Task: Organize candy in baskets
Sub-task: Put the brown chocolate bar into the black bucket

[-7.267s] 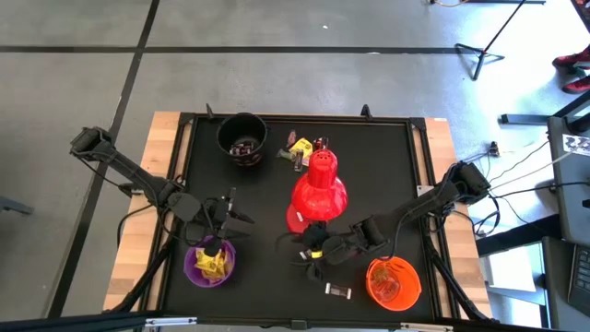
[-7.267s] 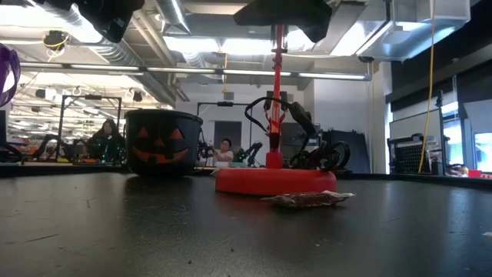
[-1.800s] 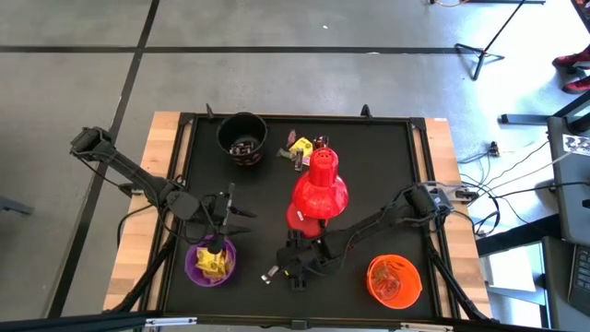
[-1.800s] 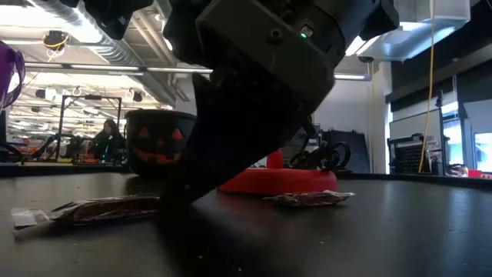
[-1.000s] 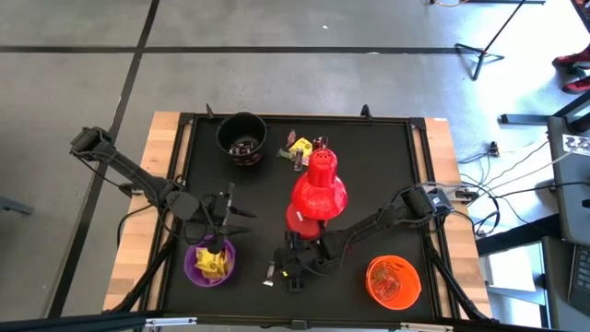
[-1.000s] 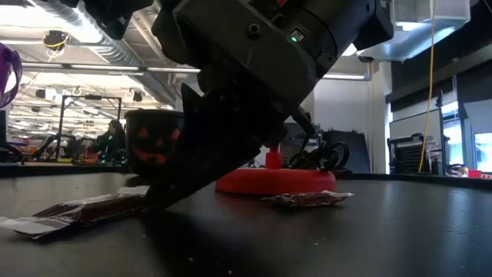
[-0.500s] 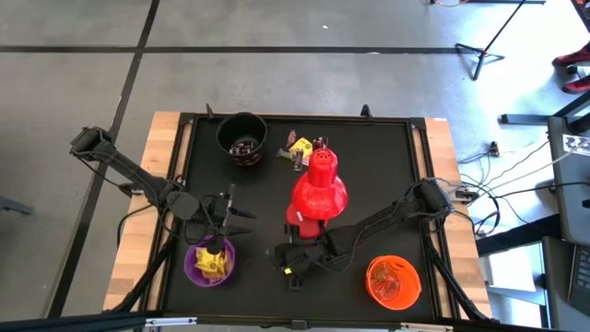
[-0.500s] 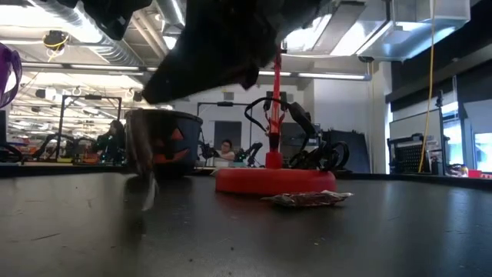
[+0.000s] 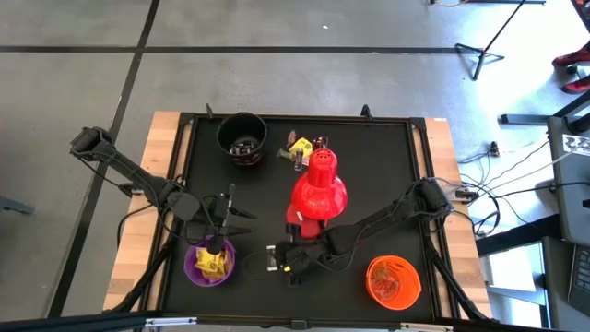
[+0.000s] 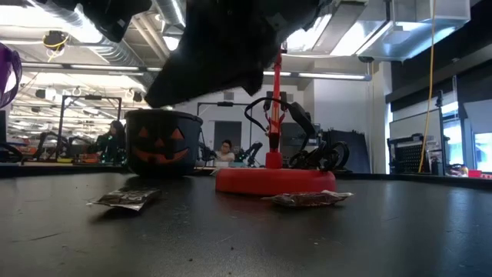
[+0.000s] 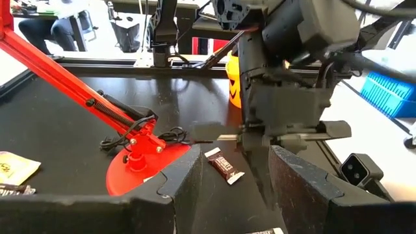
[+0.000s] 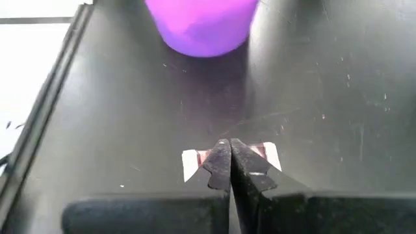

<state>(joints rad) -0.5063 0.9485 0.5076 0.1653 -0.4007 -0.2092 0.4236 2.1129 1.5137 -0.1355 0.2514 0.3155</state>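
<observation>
A dark brown candy (image 10: 127,198) with white ends lies flat on the black table, just right of the purple basket (image 9: 210,263). My right gripper (image 12: 225,166) hangs shut a little above this candy (image 12: 266,155); the low view shows a clear gap between them. My left gripper (image 11: 231,182) stands open over the purple basket, which holds yellow candy, with nothing between its fingers. The black basket (image 9: 241,138) at the far side holds dark candy. The orange basket (image 9: 394,281) stands near the front right corner.
A red desk lamp (image 9: 318,189) stands mid-table, its round base (image 10: 275,179) just beyond my right gripper. Loose candy (image 9: 300,148) lies at the far side between the lamp and the black basket. Another wrapped candy (image 10: 307,198) lies in front of the lamp base.
My right gripper has gone up from the table. The dark candy went up with it by one end, hung down for a moment, then dropped, and it now lies flat on the table a little farther from the near edge.
</observation>
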